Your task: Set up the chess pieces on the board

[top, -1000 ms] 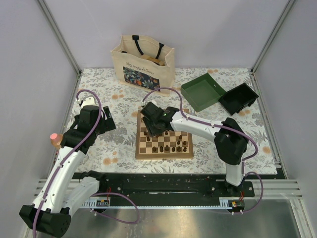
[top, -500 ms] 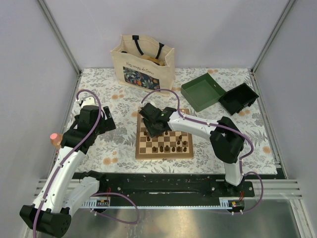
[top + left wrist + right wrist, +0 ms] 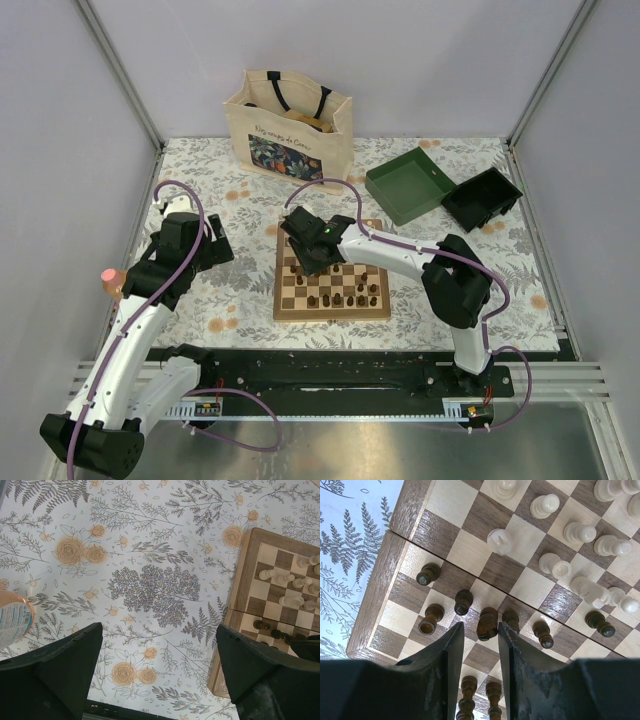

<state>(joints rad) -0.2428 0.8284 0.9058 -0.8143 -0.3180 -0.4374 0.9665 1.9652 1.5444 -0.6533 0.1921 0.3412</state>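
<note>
Back of the bench, a cream tote bag (image 3: 288, 130) with a floral print and dark handles stands upright. To its right, an open green box (image 3: 405, 185) sits just beside an open black one (image 3: 482, 197). A leaf-and-rose patterned cloth (image 3: 150, 585) covers the bench, and a peach-coloured bottle (image 3: 12, 617) shows at its left side.

The board (image 3: 372, 600) is checkered light tan and dark brown inside a mid-brown border. The chess pieces (image 3: 544, 505) are either pale cream or dark brown. The tabletop (image 3: 150, 590) is white, printed with grey ferns and orange roses. The tote bag (image 3: 290, 125) is cream with a dark panel, seemingly a foliage print. A green box (image 3: 405, 185) and a black box (image 3: 482, 197) are both plain. The cables (image 3: 330, 183) are purple.
</note>
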